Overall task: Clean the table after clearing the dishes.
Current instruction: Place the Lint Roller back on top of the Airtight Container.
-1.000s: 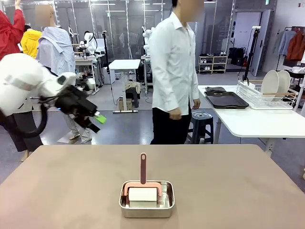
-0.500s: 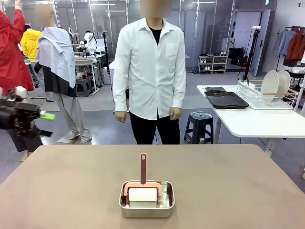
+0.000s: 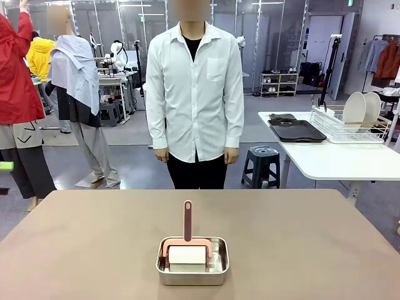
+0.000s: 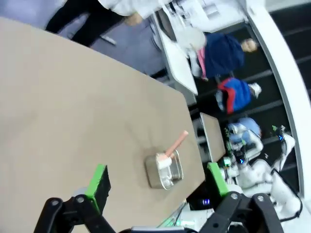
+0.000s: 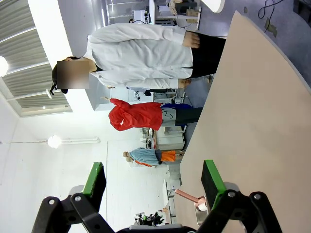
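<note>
Steel pan: a small rectangular stainless steel pan (image 3: 192,260) sits close to the near edge of the table, about midway along it, well apart from both side edges.
Tool in pan: a white block with a salmon-pink frame and upright pink handle (image 3: 187,220) rests inside the pan; the handle stands vertical above the rim.
Table: the large rectangular table with a matte taupe-brown top (image 3: 300,231) carries the pan alone on its surface.
Left gripper: the left gripper (image 4: 158,182) hangs above the table with its green-padded fingers spread wide, nothing between them; the pan (image 4: 164,171) lies on the table beyond the gap.
Right gripper: the right gripper (image 5: 153,180) has its jaws wide apart and grips nothing; the table edge (image 5: 252,116) runs past it.
Person: a person in a white button shirt and black trousers (image 3: 195,100) stands just behind the far edge, arms hanging at the sides.
Side table: a smaller white table (image 3: 331,159) stands beyond the far right corner, bearing a dark brown handled tray (image 3: 296,130) and a white wire rack (image 3: 350,130) with two round white plates (image 3: 361,107) set upright in it.
</note>
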Robot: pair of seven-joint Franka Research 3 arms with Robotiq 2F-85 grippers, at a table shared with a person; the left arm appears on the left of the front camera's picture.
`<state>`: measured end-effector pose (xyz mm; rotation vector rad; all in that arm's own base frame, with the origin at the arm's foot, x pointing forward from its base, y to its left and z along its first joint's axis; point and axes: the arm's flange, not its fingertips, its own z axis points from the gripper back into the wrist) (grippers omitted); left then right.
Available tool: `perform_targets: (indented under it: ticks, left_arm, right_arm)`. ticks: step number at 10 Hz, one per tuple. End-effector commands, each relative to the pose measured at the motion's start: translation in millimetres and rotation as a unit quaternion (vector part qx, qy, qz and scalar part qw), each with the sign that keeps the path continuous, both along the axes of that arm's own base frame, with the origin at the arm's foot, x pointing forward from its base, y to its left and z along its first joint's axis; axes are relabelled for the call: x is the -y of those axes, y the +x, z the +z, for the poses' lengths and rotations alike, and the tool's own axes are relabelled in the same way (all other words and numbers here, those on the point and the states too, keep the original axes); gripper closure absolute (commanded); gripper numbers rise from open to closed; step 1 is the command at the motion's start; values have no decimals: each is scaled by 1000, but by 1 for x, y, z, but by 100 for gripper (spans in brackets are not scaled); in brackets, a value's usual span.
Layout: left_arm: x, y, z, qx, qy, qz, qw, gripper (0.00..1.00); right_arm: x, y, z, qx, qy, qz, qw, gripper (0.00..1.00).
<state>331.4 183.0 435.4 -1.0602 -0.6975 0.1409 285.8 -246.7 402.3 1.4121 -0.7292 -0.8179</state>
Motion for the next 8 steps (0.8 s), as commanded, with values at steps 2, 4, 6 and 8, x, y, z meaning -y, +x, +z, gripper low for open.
perform_targets:
  ticks: [2, 4, 6, 8]
  left_arm:
    - [-15, -49, -20, 28, 3, 106, 994, 0]
    - [-16, -52, -29, 17, 9, 121, 992, 0]
    - [-17, -52, -33, 32, 4, 115, 993, 0]
    - [-47, -42, -14, 5, 2, 112, 994, 0]
  right_arm:
    - [0, -4, 3, 1, -6, 5, 1000, 0]
    - [0, -4, 3, 1, -6, 5, 1000, 0]
    - [0, -4, 3, 1, -6, 5, 1000, 0]
    - [0, -4, 3, 1, -6, 5, 1000, 0]
